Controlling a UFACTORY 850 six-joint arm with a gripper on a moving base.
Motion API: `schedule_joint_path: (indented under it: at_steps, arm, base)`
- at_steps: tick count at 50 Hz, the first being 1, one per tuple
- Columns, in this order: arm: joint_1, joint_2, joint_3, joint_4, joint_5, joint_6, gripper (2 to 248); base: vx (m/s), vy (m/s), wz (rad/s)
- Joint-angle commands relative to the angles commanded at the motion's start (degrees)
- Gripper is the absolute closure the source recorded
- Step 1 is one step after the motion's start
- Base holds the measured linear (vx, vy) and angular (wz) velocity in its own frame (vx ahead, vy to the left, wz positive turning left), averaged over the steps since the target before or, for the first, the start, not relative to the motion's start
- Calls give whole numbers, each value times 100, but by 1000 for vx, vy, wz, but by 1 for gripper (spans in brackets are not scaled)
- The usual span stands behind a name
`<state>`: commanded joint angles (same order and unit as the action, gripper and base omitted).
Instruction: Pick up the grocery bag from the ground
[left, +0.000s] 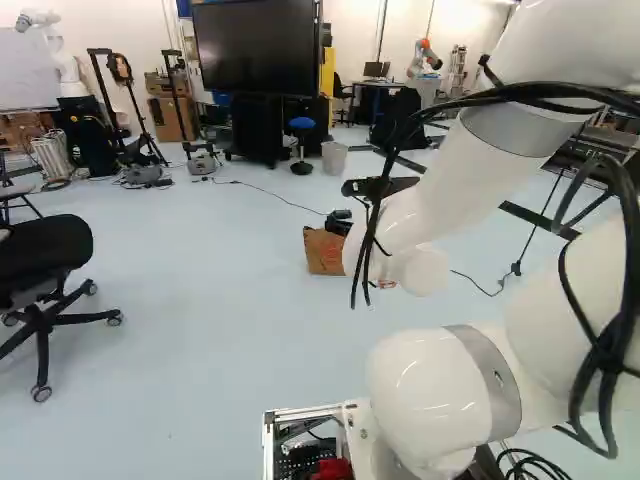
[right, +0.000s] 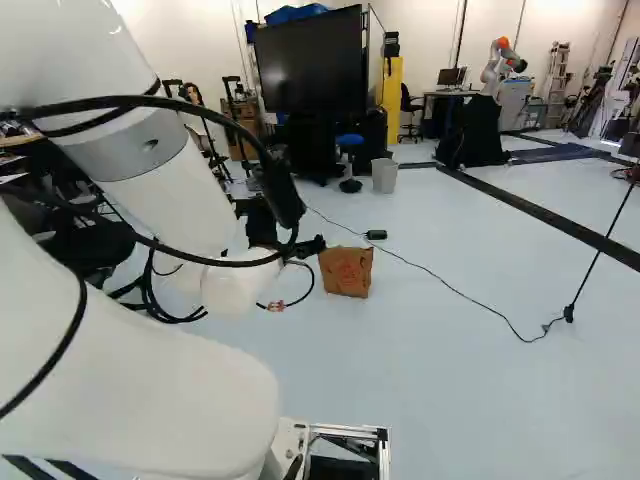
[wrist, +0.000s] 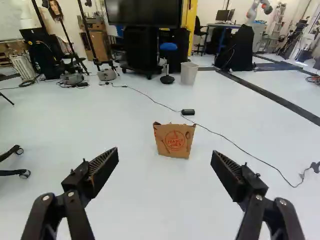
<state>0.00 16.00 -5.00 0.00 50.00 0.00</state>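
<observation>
In the right base view my gripper (right: 308, 246) shows as a small black part beyond the white arm, close to the bag's upper edge in that view. The wrist view has the gripper (wrist: 165, 151) open, its two fingers wide apart with nothing between them. A brown paper grocery bag (wrist: 174, 141) with red print stands upright on the pale floor, ahead of the fingers and apart from them. The same bag (left: 324, 252) is partly covered by the arm in the left base view.
A black adapter (wrist: 188, 112) and its cable lie on the floor behind the bag. An office chair (left: 45, 260) stands at the left of the left base view. Farther back are a large screen (right: 308, 75), a bin (wrist: 189, 73) and another robot (right: 496, 66).
</observation>
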Motion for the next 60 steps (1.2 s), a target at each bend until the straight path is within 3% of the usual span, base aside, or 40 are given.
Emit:
schedule_joint_path:
  at_steps: [60]
  arm:
    - [0,0,0,0,0,0,3]
  base:
    - [263,-59,-24]
